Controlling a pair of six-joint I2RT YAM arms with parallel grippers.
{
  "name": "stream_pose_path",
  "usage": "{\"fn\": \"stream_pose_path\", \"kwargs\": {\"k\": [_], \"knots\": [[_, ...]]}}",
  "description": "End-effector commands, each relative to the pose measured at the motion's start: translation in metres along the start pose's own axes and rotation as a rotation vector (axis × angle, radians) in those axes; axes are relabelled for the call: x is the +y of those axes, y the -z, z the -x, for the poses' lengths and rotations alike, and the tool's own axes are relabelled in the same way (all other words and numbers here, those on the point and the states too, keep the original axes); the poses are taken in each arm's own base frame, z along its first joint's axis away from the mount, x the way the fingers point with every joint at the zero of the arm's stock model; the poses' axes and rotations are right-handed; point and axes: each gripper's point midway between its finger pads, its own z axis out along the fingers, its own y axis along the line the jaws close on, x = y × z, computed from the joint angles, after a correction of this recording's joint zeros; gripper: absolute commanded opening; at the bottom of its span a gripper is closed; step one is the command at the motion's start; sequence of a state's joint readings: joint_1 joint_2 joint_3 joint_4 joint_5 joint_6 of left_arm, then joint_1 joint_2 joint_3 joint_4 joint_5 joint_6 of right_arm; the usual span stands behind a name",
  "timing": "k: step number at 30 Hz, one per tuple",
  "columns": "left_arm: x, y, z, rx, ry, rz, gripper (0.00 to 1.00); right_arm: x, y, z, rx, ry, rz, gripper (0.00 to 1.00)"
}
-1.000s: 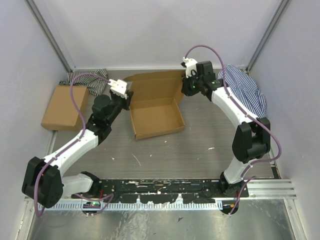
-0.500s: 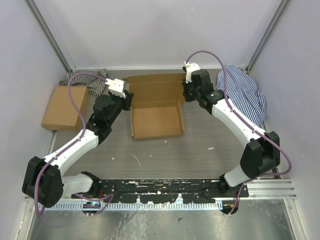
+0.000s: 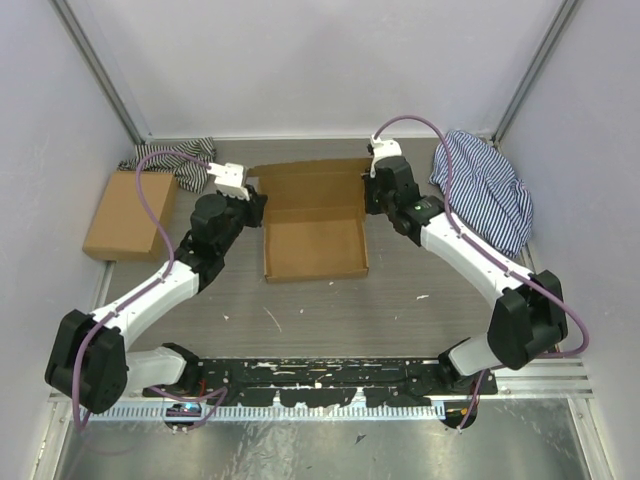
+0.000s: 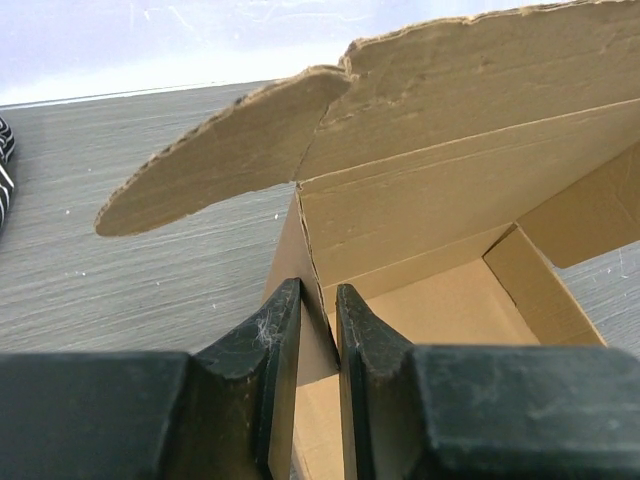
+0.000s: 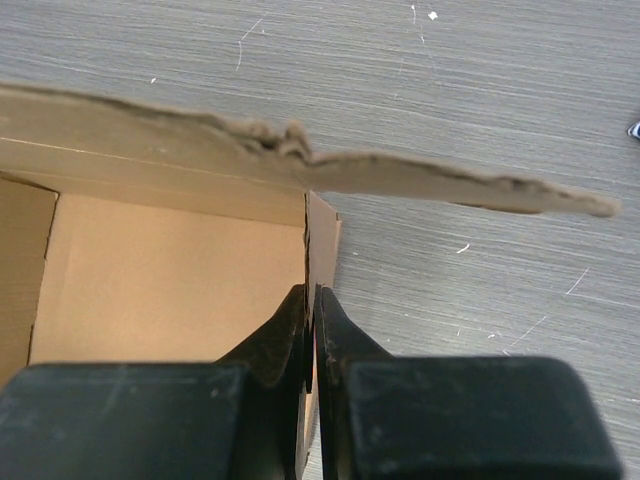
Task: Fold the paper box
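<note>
Mid-fold on the table (image 3: 330, 310): the paper box (image 3: 314, 245) sits as an open shallow tray between my two arms, its lid (image 3: 305, 180) thrown back on the far side and not yet brought over. My left gripper (image 4: 318, 300) is clamped on the box's left wall at the far corner, one finger inside the tray and one outside. My right gripper (image 5: 310, 300) pinches the opposite wall at the far right corner, fingers pressed almost together with only the cardboard between them. In the left wrist view, the lid's rounded ear flap (image 4: 220, 150) sticks out beyond the box's left wall. A ready-made flat cardboard box (image 3: 128, 213) lies well to the left of the paper box. One striped cloth (image 3: 170, 160) is bunched to the box's far left, another (image 3: 485, 190) to its right. The danger, as I judge it, lies in these two thin grips. If one arm pulls harder than the other, the tray could skew or a wall could crease at the corner. If either pinch slips, that wall may spring outward and undo the fold. And the ear flaps must go inside the walls, so lowering the lid while I still occupy both corners could jam them against my fingers.
</note>
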State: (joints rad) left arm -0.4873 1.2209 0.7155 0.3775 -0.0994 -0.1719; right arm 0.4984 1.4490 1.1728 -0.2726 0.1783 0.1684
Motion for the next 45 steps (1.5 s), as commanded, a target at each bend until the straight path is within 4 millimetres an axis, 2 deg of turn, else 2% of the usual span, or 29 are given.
{"fn": "stream_pose_path", "kwargs": {"k": [1, 9, 22, 28, 37, 45], "knots": [[-0.010, 0.000, -0.001, -0.011, 0.041, -0.025, 0.26, 0.020, 0.019, 0.044, -0.167, -0.079, 0.051, 0.09], [-0.013, 0.005, -0.007, 0.015, 0.049, -0.028, 0.26, 0.025, 0.020, 0.040, -0.151, -0.123, 0.040, 0.09], [-0.015, 0.021, -0.033, 0.078, 0.065, -0.011, 0.26, 0.025, 0.026, 0.002, -0.120, -0.154, -0.021, 0.09], [-0.014, 0.029, -0.039, 0.097, 0.062, 0.001, 0.26, 0.027, 0.032, -0.007, -0.117, -0.197, -0.016, 0.09], [-0.014, 0.030, -0.041, 0.114, 0.069, 0.015, 0.26, 0.034, 0.027, 0.000, -0.128, -0.334, -0.011, 0.09], [-0.016, 0.027, -0.034, 0.124, 0.074, 0.024, 0.26, 0.036, 0.027, 0.014, -0.135, -0.352, -0.024, 0.09]]}}
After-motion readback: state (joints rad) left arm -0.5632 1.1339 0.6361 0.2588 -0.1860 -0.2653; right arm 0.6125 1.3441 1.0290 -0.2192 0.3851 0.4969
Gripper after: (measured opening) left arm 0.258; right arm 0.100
